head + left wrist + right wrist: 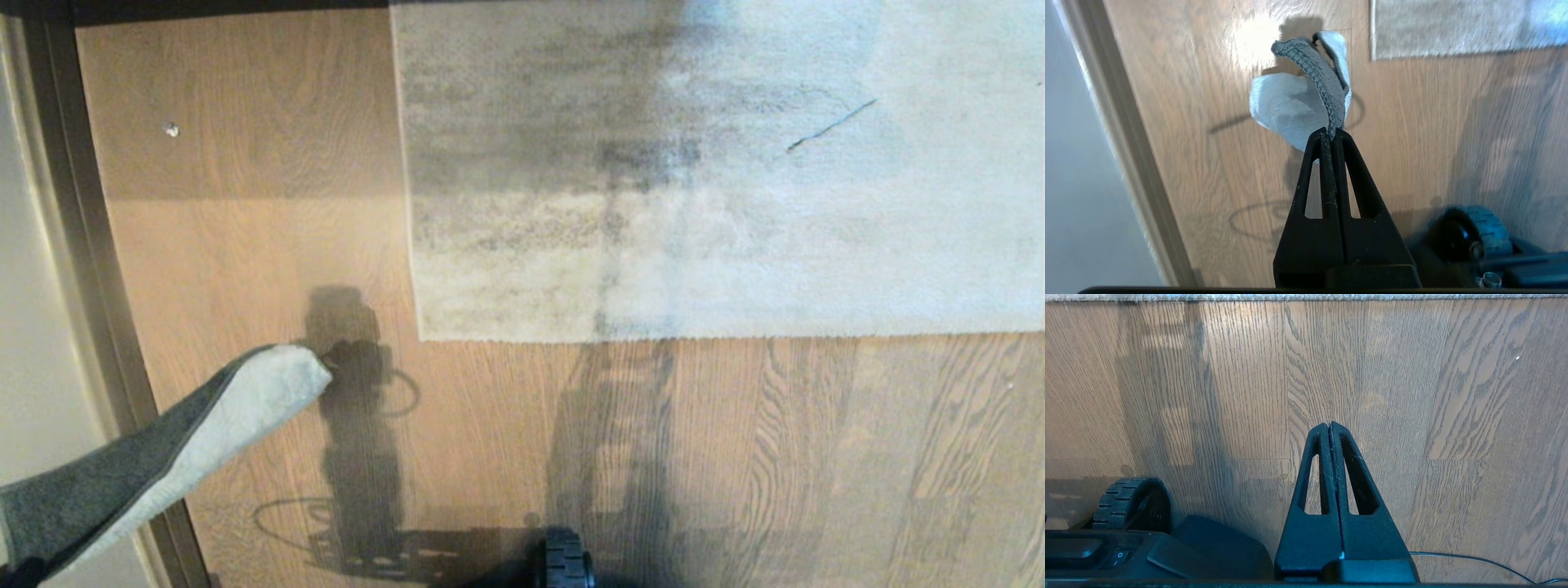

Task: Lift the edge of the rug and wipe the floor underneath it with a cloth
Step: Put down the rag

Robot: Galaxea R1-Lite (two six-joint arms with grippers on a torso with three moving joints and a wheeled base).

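The rug (718,163) lies flat on the floor (269,245). It is pale grey w/ darker streaks. Its near edge (694,336) is straight and its corner (423,336) is square. Both lie down flat on the wood, not lifted.

The cloth (163,457) is up in the air, not on the floor. In the head view it sticks out long, near-left of the rug corner and well apart from it. One face is dark grey, the other is off-white. Its tip is the part nearest the rug corner. Its shadow falls on the wood betw. it and the rug.

The left gripper (1332,132) is pressed together and is pinching the cloth (1306,90) by its stitched hem. The cloth bunches and folds past the fingertips, w/ the rug corner (1374,57) farther off beyond it. In the head view the gripper itself is hard to see.

The right gripper (1329,425) is pressed together too, w/ nothing in it. It hangs over bare floor (1412,396) on the near side of the rug edge (1306,297), well apart from it.

A dark baseboard (90,245) runs along the floor, far left of the rug. A small pale speck (171,129) sits on the wood betw. the baseboard and the rug. A black wheel (566,559) of the robot is on the floor, near side of the rug edge. A thin cable (1474,561) lies on the wood by the right gripper.
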